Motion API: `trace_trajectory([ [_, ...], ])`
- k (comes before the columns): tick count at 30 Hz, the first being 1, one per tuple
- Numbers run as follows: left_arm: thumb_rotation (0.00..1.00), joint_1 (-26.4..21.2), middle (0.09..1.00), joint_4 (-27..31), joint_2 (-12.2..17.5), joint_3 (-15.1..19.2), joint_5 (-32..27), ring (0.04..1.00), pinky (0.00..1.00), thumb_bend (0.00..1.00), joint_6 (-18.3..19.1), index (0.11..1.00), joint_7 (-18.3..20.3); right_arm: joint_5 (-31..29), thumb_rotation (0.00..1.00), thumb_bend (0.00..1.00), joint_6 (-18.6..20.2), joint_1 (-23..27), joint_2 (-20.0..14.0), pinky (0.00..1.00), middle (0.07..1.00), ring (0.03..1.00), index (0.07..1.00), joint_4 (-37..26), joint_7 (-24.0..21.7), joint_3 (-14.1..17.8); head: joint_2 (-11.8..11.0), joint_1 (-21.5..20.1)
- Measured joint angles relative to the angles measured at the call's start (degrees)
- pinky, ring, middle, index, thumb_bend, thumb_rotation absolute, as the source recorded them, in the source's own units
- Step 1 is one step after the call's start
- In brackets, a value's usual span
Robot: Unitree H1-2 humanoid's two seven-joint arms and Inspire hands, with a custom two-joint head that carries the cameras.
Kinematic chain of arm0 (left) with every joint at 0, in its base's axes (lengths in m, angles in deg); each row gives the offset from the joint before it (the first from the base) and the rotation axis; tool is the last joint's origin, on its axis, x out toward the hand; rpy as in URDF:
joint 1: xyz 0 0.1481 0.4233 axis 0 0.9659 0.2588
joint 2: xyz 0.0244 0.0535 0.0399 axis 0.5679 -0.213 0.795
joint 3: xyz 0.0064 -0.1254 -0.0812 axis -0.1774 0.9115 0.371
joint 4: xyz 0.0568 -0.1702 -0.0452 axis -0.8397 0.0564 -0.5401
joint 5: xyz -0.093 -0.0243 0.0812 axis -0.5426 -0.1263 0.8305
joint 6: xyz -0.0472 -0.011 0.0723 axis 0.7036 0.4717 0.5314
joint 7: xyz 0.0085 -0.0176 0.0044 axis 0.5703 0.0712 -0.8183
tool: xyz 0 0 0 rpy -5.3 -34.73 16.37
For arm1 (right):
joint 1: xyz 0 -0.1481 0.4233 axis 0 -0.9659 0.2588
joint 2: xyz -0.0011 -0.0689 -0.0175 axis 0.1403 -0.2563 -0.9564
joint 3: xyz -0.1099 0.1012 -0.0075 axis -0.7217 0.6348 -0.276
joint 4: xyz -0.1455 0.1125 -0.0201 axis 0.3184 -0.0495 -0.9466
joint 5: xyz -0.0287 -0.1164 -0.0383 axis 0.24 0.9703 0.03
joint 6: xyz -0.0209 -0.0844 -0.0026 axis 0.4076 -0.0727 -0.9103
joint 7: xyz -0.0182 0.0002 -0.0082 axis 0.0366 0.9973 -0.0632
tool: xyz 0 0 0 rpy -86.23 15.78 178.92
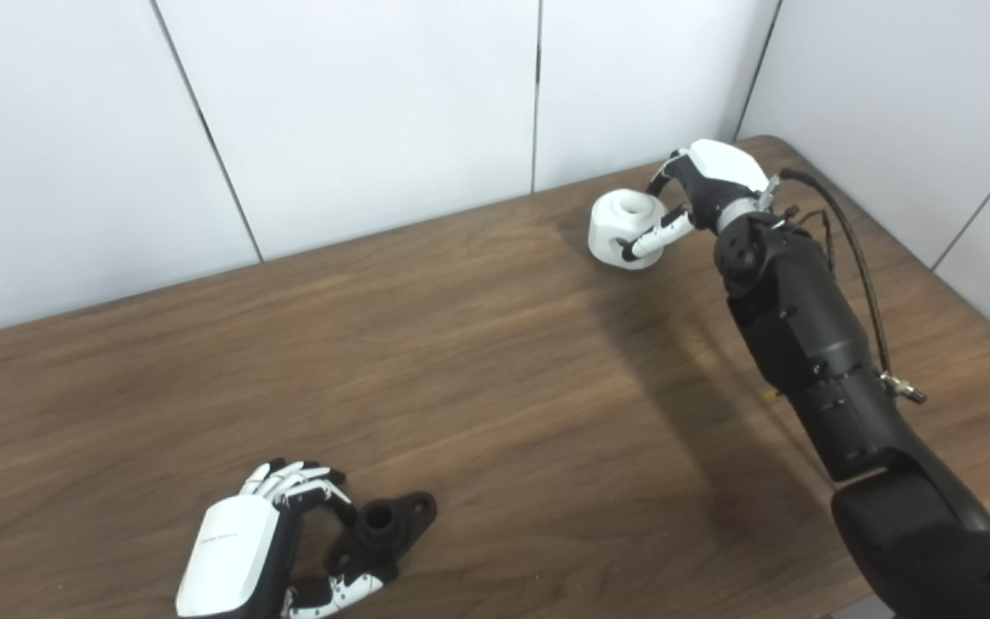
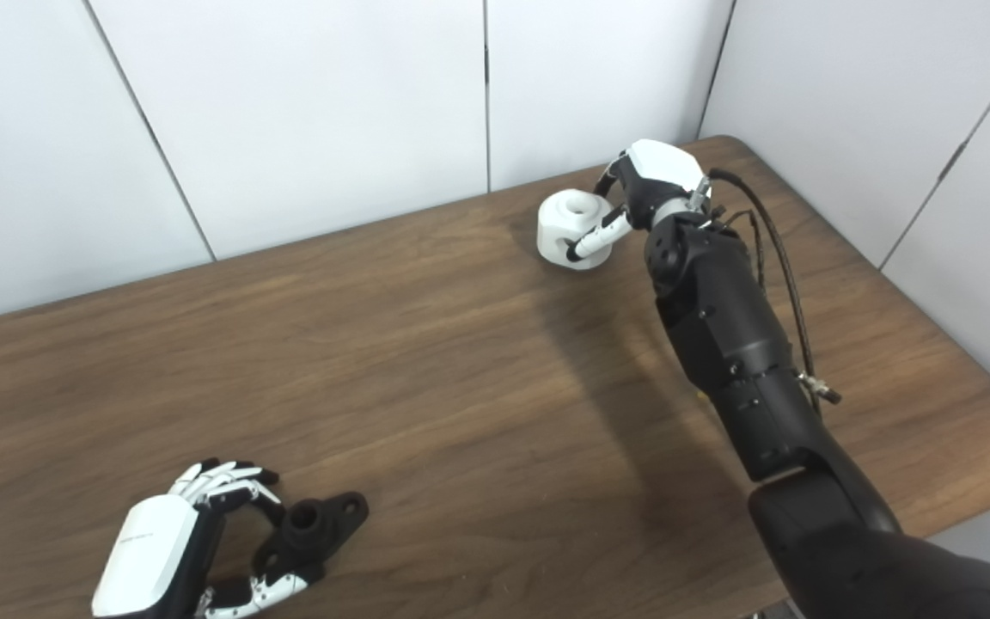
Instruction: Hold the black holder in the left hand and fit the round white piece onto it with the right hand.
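The right hand (image 1: pixel 701 193), at two o'clock on the brown wooden table (image 1: pixel 495 361), curls round the round white plastic piece (image 1: pixel 624 228), thumb across its side. The left hand (image 1: pixel 263 537), at seven o'clock, cups the black flanged plastic holder (image 1: pixel 388 524), fingers half-closed. Both look light, rigid and smooth; the white piece's curved wall seems the surest grip.

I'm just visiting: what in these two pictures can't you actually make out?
- Whether the right hand truly grips the round white piece: its far fingers are hidden behind the piece, both views.
- Near part of the black holder: covered by the left hand.
- Left arm: cut off by the bottom edge.
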Motion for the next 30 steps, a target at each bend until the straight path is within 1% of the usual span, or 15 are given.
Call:
trace_trajectory([
  [11,0.04,0.0,0.743,0.0,0.0,0.1,0.0,0.818,0.92,0.52,0.0,0.485,0.1,-0.3,0.31,0.89,0.0,-0.4,-0.2,1.0,0.932,1.0,0.663,0.4,0.7,-0.5,0.2,0.0],
  [15,0.04,0.0,0.741,0.1,0.0,0.2,0.0,0.816,0.91,0.52,-0.1,0.484,0.2,-1.3,0.3,0.88,0.0,-0.5,-0.2,1.0,0.92,1.0,0.647,0.6,1.3,-0.8,0.2,0.0],
  [20,0.04,0.0,0.741,0.1,-0.1,0.3,-0.1,0.817,0.91,0.52,-0.1,0.484,0.4,-2.1,0.3,0.87,0.0,-0.6,-0.2,1.0,0.915,1.0,0.626,0.7,2.5,-1.1,0.2,0.0],
  [24,0.04,0.0,0.742,0.1,-0.2,0.4,-0.1,0.82,0.92,0.52,-0.1,0.484,0.5,-3.9,0.28,0.83,0.0,-0.8,-0.2,1.0,0.897,1.0,0.592,0.8,4.6,-1.2,0.3,0.0],
  [26,0.04,0.0,0.742,0.1,-0.2,0.4,-0.1,0.821,0.92,0.52,-0.1,0.484,0.5,-4.8,0.27,0.81,0.0,-0.9,-0.2,1.0,0.895,1.0,0.568,0.9,5.8,-1.2,0.3,0.0],
  [27,0.04,0.0,0.742,0.1,-0.3,0.4,-0.1,0.821,0.92,0.52,-0.1,0.485,0.5,-5.2,0.22,0.67,0.0,-0.9,-0.2,1.0,0.894,1.0,0.529,0.9,6.5,-1.2,0.3,0.0],
  [28,0.04,0.0,0.742,0.1,-0.3,0.4,-0.1,0.821,0.92,0.52,-0.1,0.485,0.5,-5.7,0.18,0.58,0.0,-1.0,-0.2,1.0,0.891,1.0,0.505,1.0,7.1,-1.1,0.3,0.0],
  [29,0.04,0.0,0.742,0.1,-0.3,0.4,-0.1,0.82,0.92,0.52,-0.1,0.485,0.5,-6.1,0.16,0.54,0.0,-1.0,-0.2,1.0,0.878,1.0,0.491,1.0,7.7,-1.1,0.3,0.1],
  [30,0.04,0.0,0.742,0.1,-0.3,0.4,-0.1,0.82,0.92,0.52,-0.1,0.485,0.5,-6.6,0.15,0.53,-0.1,-1.0,-0.2,1.0,0.876,1.0,0.49,1.0,8.9,-1.2,0.3,0.1],
])
